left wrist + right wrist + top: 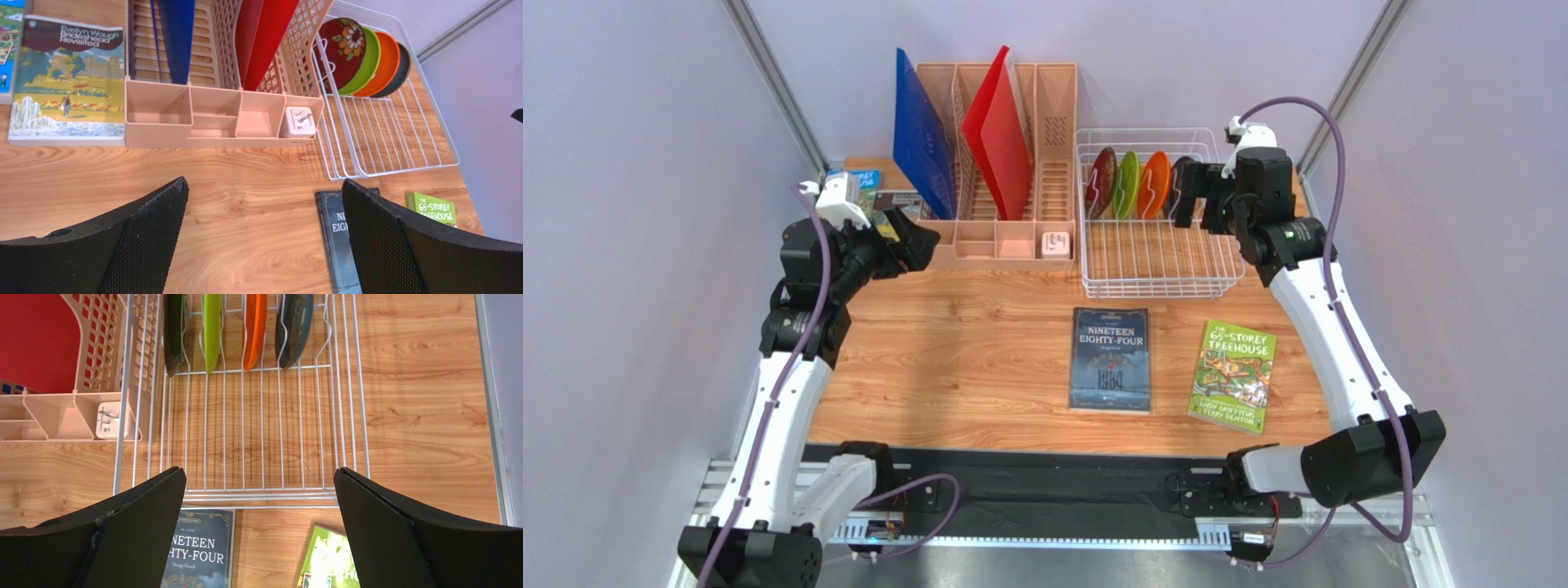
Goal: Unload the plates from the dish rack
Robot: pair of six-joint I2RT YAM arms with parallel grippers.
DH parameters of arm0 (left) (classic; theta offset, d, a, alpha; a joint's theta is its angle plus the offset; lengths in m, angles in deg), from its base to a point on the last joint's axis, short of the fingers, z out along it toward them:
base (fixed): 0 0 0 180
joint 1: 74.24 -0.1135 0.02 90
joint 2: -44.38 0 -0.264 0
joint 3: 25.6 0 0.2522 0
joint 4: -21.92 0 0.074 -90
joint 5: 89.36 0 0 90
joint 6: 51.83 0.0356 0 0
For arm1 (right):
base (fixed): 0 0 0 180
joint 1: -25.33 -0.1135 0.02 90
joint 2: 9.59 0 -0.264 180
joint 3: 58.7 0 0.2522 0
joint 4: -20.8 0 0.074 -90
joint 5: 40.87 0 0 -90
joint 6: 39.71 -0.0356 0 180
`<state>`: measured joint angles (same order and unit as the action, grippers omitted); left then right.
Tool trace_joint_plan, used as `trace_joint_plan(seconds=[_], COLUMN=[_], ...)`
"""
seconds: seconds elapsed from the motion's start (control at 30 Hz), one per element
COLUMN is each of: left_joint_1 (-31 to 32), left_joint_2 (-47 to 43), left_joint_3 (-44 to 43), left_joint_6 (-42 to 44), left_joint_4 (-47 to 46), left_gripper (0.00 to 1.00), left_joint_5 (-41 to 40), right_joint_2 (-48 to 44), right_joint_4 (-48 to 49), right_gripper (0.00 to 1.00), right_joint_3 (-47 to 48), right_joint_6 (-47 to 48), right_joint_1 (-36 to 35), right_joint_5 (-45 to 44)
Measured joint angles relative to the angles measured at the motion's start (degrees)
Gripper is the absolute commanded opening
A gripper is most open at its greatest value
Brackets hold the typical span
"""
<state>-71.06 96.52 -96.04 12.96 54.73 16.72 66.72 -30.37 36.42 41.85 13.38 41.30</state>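
Reading book (1109, 359) "NINETEEN EIGHTY-FOUR" | left gripper (264, 190), right gripper (259, 474) spread wide | plates (1130, 184) racked

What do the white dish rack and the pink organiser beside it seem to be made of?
The dish rack: probably coated metal wire, thin glossy white rods in a grid. The organiser: most likely moulded plastic, matte pinkish-tan, with lattice walls.
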Motion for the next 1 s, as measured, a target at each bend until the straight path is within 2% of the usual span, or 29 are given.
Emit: trace_joint_plan(seconds=[0.17,0.27,0.4,0.5,0.53,0.73,0.8,1.0], left_joint_1=[0.00,0.00,0.00,0.00,0.00,0.00,0.00,0.00], left_joint_2=[2.40,2.93,2.89,2.86,2.86,3.67,4.33,6.71], left_joint_3=[0.00,0.79,2.99,4.59,5.35,7.98,8.48,9.27], left_joint_6=[-0.04,0.02,0.26,0.44,0.44,0.42,0.42,0.42], left_joint_4=[-0.02,-0.72,-1.36,-2.08,-2.69,-5.97,-7.15,-9.35], left_gripper=[1.00,1.00,1.00,1.00,1.00,1.00,1.00,1.00], left_joint_5=[-2.23,-4.33,-5.51,-5.73,-5.60,-4.33,-4.20,-4.11], right_joint_2=[0.31,4.09,11.32,15.67,17.00,25.66,29.03,40.59], right_joint_4=[2.32,1.29,0.85,0.76,0.59,0.26,0.35,-1.44], right_gripper=[1.00,1.00,0.92,0.90,0.84,0.79,0.74,0.75], right_joint_3=[0.02,3.63,9.20,11.85,12.79,21.88,25.44,37.88], right_joint_6=[0.94,0.92,0.76,0.59,0.50,-0.57,-1.05,-1.66], right_joint_1=[0.02,0.11,0.13,0.13,0.13,0.13,0.11,-1.22], right_joint_5=[2.67,3.56,3.80,3.72,3.69,5.66,7.89,11.08])
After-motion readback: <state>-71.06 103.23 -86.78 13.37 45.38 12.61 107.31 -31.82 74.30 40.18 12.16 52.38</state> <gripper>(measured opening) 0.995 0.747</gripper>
